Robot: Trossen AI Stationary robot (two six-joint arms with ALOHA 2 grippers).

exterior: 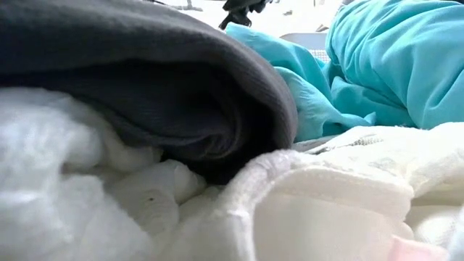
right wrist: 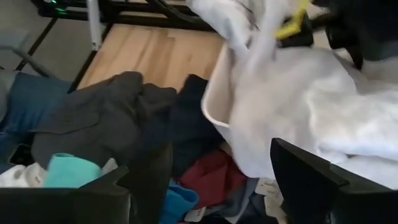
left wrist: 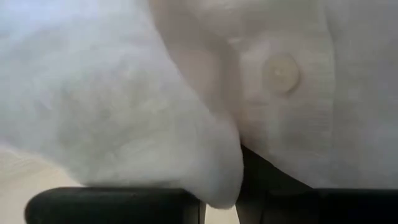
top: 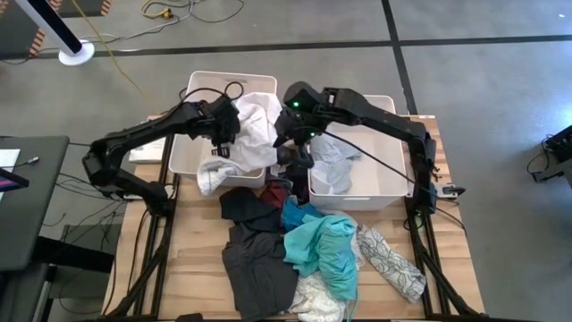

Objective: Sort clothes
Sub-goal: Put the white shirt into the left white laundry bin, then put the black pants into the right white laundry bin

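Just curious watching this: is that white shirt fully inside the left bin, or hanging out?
Hanging out. The white shirt spills over the left bin's front rim onto the table.

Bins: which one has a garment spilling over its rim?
The left bin: a white garment drapes over its front edge onto the table. The right bin keeps its clothes inside.

We seem to be in a lab or workshop: bare grey concrete floor with dark seams, loose cables trailing at the far left, a wooden table on a black metal frame, and a dark desk at left.
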